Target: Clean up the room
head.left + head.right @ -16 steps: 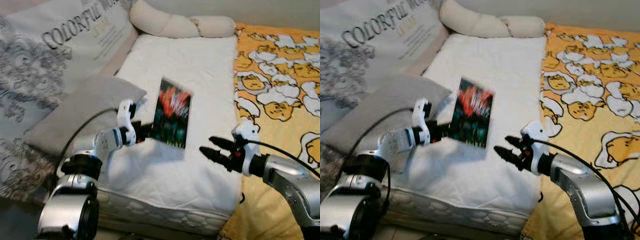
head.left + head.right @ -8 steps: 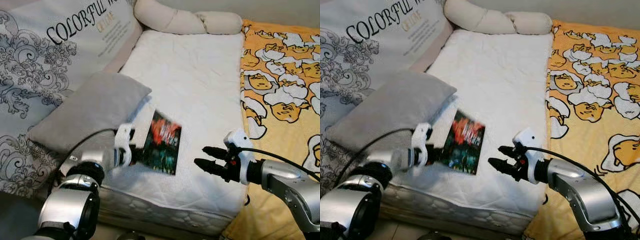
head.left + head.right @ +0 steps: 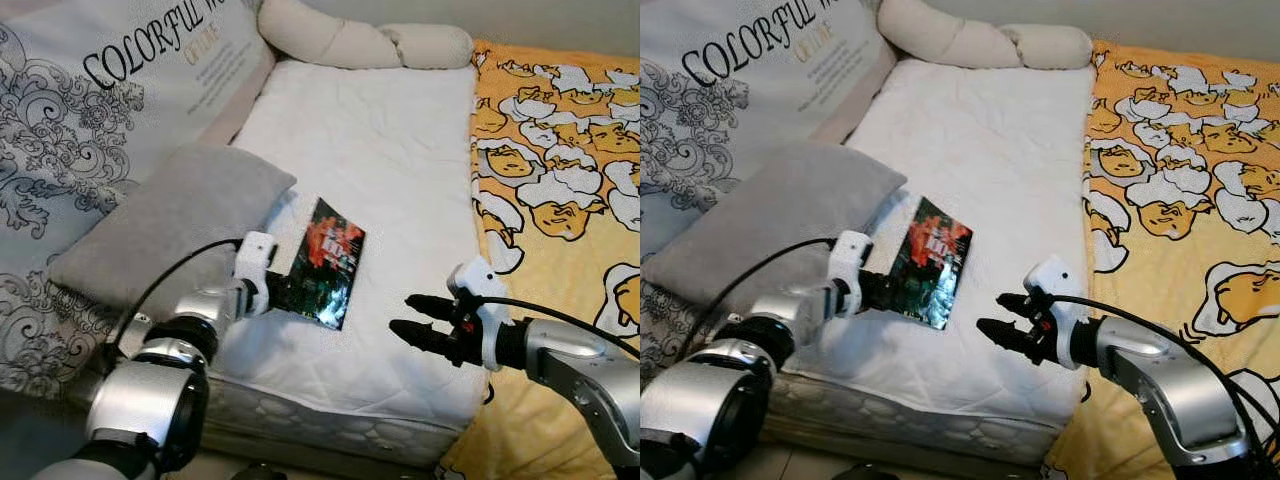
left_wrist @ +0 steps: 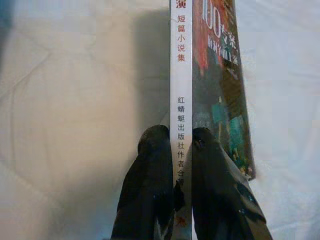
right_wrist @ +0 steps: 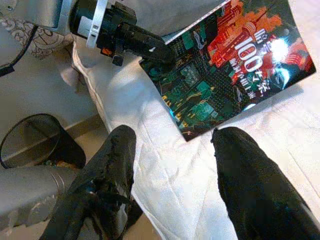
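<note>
Book (image 3: 325, 262) pinched by its spine in left gripper (image 3: 275, 293) — over white mattress (image 3: 380, 150), right gripper (image 3: 412, 317) spread wide nearby

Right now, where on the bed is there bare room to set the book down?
Bare white mattress runs from the book up to the cream bolster, bordered by the yellow blanket. The near strip is crowded: left gripper clamps the book beside the grey pillow, right gripper open.
</note>
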Tool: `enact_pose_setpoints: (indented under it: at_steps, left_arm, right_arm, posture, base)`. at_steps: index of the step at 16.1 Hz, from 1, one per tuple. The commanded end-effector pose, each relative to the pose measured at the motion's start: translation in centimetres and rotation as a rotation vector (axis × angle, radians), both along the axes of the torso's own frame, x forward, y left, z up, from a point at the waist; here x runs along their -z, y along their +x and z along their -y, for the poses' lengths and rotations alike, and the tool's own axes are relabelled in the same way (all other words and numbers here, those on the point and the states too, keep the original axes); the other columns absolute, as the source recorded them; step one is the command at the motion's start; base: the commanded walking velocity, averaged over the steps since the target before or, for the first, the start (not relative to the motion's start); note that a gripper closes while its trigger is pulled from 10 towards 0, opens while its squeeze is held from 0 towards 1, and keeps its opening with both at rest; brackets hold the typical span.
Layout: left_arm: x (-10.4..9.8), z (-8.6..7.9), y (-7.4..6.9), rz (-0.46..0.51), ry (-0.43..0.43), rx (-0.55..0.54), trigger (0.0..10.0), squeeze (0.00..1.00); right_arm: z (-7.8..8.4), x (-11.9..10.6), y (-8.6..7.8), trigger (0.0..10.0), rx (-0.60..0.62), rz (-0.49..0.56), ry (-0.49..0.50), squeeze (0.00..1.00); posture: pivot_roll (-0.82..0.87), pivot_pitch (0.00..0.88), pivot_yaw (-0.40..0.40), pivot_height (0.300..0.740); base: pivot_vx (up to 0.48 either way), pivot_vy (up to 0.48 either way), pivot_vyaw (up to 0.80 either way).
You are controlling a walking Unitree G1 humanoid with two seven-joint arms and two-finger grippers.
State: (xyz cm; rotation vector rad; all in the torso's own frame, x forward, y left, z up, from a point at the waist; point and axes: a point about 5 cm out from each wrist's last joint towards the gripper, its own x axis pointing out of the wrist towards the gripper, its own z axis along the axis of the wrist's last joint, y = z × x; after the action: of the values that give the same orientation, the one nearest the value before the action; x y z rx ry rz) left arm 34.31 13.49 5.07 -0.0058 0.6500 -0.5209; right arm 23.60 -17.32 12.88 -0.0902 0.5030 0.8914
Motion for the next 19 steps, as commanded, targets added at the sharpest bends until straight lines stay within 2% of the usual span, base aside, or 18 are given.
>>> enact_pose_setpoints:
  at_steps: [1,2,3,7,11,12,15,16,17,18,19]
  left_arm:
    - [-0.7,0.1,0.6,0.043,0.032,0.015,10.0,0.00]
    - [-0.7,0.0,0.6,0.039,0.039,-0.006,10.0,0.38]
    - [-0.6,-0.3,0.6,0.029,0.045,-0.036,10.0,1.00]
    - [-0.2,-1.2,0.4,0.014,0.069,-0.076,10.0,1.00]
    - [-0.5,-1.7,0.6,0.053,0.098,-0.100,10.0,1.00]
    - [-0.8,-1.9,0.9,0.074,0.095,-0.107,10.0,0.00]
    - [-2.2,-2.3,1.7,0.210,0.234,-0.009,10.0,0.00]
    - [-3.0,-2.1,2.1,0.267,0.218,0.010,10.0,0.00]
    - [-4.1,-1.8,2.5,0.322,0.114,-0.017,10.0,0.00]
    - [-4.3,-1.8,2.6,0.336,0.080,-0.028,10.0,0.00]
    - [-5.1,-1.6,2.5,0.402,-0.037,-0.096,10.0,0.00]
  right_arm:
    - [-0.1,-0.5,-0.1,10.0,-0.016,0.013,-0.008,0.00]
    - [-0.1,-0.6,-0.2,10.0,-0.020,0.012,-0.011,0.00]
    - [-0.2,-0.6,-0.2,10.0,-0.027,0.010,-0.015,0.00]
    - [-0.3,-0.5,-0.3,10.0,-0.038,0.010,-0.025,0.00]
    - [-0.3,-0.6,-0.1,10.0,-0.037,0.020,-0.034,0.00]
    - [-0.3,-0.6,0.0,10.0,-0.038,0.020,-0.035,0.00]
    - [-0.4,-0.5,0.1,10.0,-0.030,0.019,-0.034,0.00]
    - [-0.5,-0.4,0.2,10.0,-0.004,0.042,-0.037,0.00]
    - [-0.4,0.1,0.8,10.0,0.079,0.080,-0.048,0.00]
    - [-0.4,0.3,0.9,10.0,0.104,0.092,-0.052,0.00]
    - [-0.5,0.7,1.6,10.0,0.216,0.151,-0.058,0.00]
  posture:
    - [-0.22,0.012,0.032,0.740]
    - [-0.23,0.013,0.031,0.740]
    - [-0.23,0.014,0.030,0.740]
    - [-0.23,0.013,0.023,0.740]
    - [-0.23,0.009,0.019,0.740]
    - [-0.23,0.006,0.015,0.740]
    - [-0.22,0.000,0.013,0.740]
    - [-0.21,0.000,0.017,0.740]
    - [-0.20,0.000,0.025,0.740]
    - [-0.19,0.000,0.028,0.740]
    - [-0.17,0.000,0.031,0.740]
  base:
    - [0.000,0.000,0.00]
    - [0.000,0.000,0.00]
    - [0.000,0.000,0.00]
    - [0.000,0.000,0.00]
    - [0.000,0.000,0.00]
    - [0.000,0.000,0.00]
    - [0.000,0.000,0.00]
    - [0.000,0.000,0.00]
    - [0.000,0.000,0.00]
    - [0.000,0.000,0.00]
    - [0.000,0.000,0.00]
